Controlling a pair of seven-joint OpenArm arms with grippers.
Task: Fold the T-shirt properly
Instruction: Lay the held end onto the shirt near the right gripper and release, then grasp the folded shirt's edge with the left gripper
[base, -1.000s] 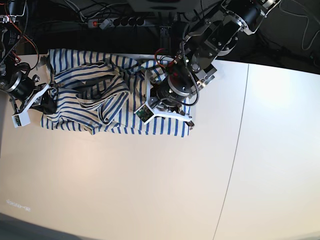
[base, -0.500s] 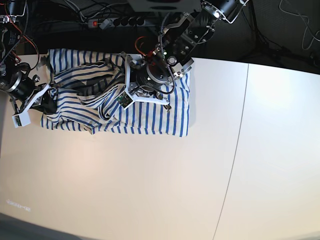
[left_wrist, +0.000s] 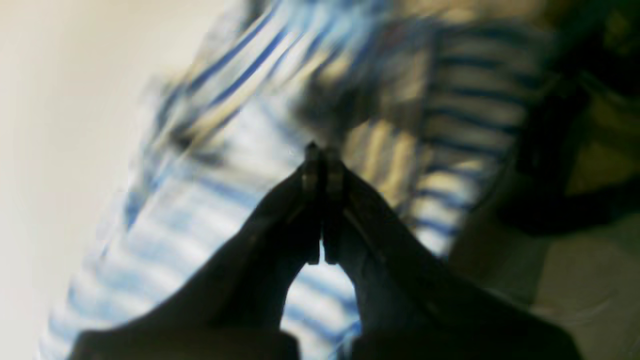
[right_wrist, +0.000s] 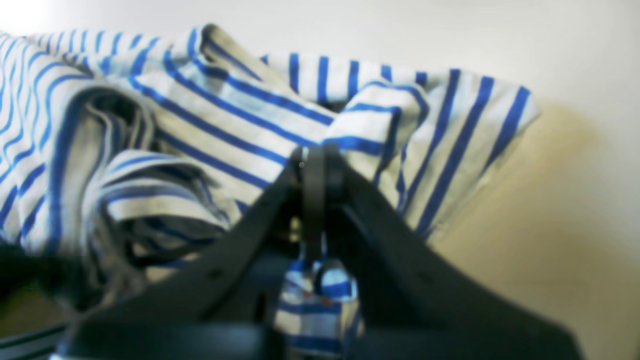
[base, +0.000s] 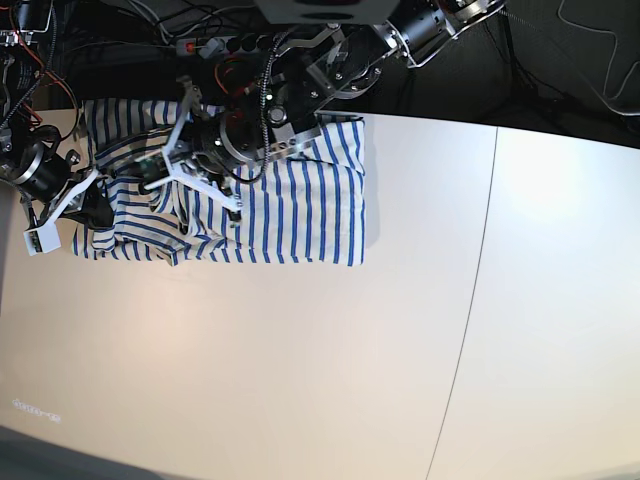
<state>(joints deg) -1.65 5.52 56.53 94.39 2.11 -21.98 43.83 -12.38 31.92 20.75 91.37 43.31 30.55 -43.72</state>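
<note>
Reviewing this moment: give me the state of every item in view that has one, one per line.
T-shirt: rumpled, partly folded, lying at the table's far edge.
Left gripper: shut, over the shirt; whether it pinches cloth cannot be told.
Right gripper: shut on the T-shirt, striped fabric between its jaws.
Table: bare light surface bearing the shirt.

- The T-shirt (base: 290, 215) lies bunched on the table (base: 300, 380) near its far left corner.
- The left gripper (base: 185, 165) is over the shirt's left part.
- The right gripper (base: 95, 205) is at the shirt's left edge.
</note>
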